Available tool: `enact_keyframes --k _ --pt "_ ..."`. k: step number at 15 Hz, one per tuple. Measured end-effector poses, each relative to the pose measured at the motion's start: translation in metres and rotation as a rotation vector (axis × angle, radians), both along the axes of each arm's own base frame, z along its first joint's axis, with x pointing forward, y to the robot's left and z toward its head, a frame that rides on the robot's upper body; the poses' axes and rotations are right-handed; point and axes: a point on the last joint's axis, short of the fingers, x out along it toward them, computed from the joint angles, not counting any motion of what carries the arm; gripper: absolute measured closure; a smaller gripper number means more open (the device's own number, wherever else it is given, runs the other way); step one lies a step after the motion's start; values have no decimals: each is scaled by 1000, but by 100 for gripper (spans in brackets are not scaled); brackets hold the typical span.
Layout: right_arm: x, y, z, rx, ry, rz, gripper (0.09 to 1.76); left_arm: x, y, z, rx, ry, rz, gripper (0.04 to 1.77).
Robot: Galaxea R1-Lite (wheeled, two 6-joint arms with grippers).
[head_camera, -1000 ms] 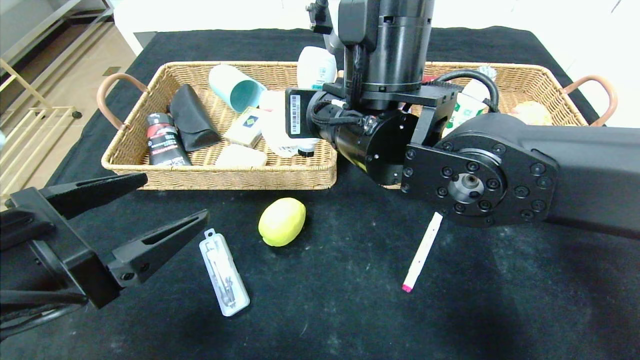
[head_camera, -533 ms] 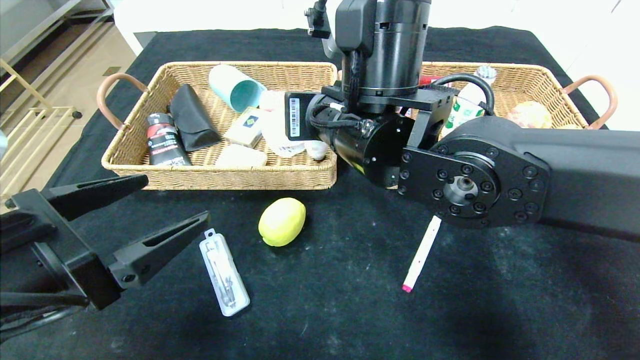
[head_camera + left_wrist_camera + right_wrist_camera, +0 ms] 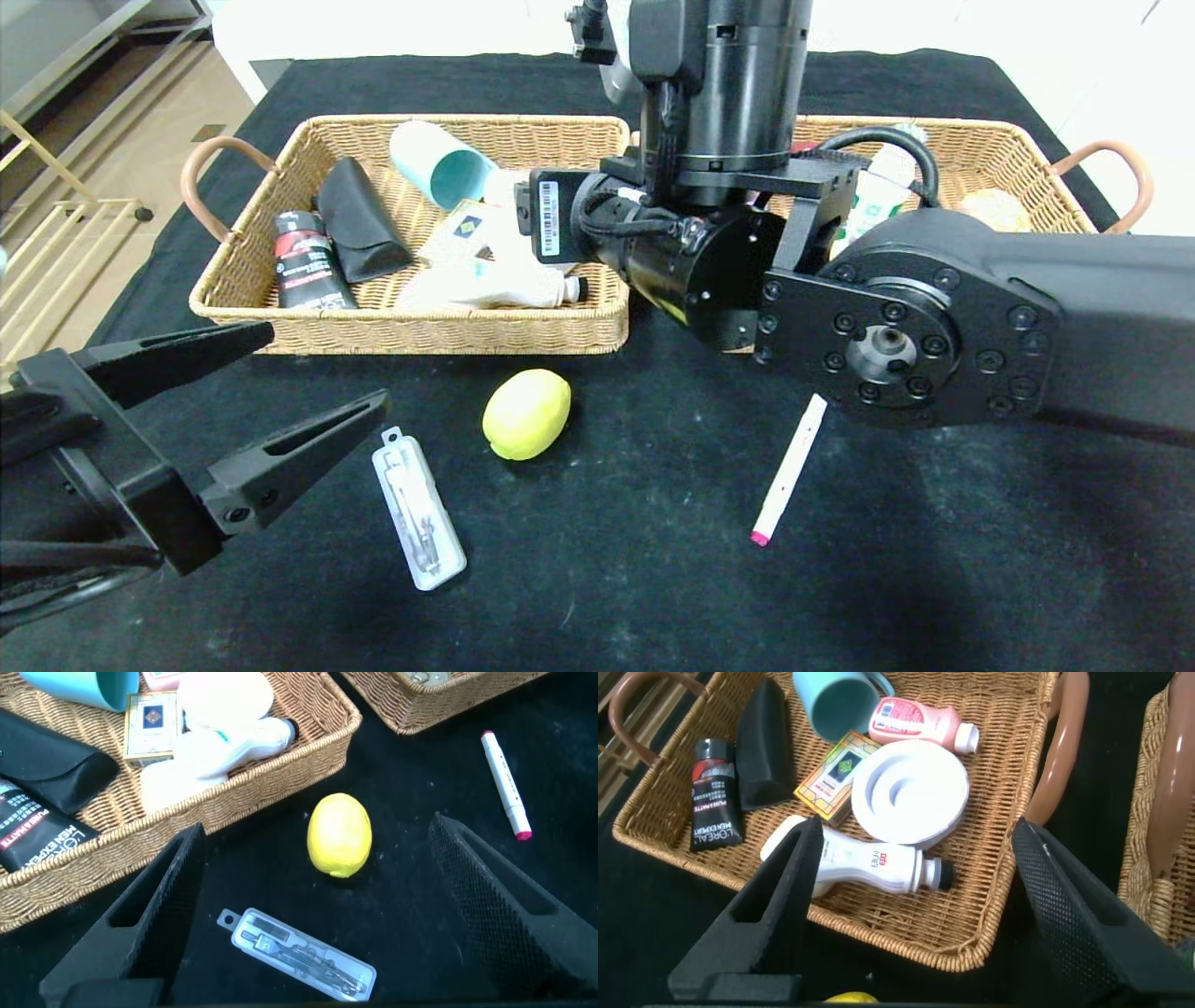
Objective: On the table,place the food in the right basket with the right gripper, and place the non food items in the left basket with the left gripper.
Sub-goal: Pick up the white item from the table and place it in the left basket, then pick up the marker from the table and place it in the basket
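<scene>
Two woven wicker baskets side by side at the far part of a black cloth-covered table [image 3: 653,579], each with a curved brown handle at its outer end. In the left basket [image 3: 280,322]: a teal cup [image 3: 439,166] on its side, a flat black pouch [image 3: 359,219], a dark tube with red and white print [image 3: 303,261], a small printed box [image 3: 462,233], a round white lid [image 3: 910,789], a pink-labelled bottle [image 3: 920,721] and a white plastic bottle with a dark cap [image 3: 864,863] lying flat along the near wall. Right basket [image 3: 1018,154] largely hidden behind the arm, contents unclear. On the cloth, near of the baskets: a smooth yellow lemon [image 3: 527,413], a clear plastic case of metal tools [image 3: 417,509] to its left, a slim white marker with a pink tip [image 3: 789,469] to its right. Left gripper [image 3: 280,392] well above the table at the near left, black tapered fingers spread wide, case just right of the nearer finger, lemon farther right. Right gripper [image 3: 915,905] above the left basket's right part, fingers wide apart, white bottle below between them, untouched.
</scene>
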Motion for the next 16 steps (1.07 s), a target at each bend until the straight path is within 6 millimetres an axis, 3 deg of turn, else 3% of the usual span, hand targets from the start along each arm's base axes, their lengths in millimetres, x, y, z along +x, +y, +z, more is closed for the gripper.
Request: enact_keyframes --k 4,16 --pt "-14 -13 -2 -67 40 -17 27 0 0 1 -1 -3 0 9" --pt "-56 -84 -19 -247 284 -210 17 -5 2 5 -9 -24 -1 9"
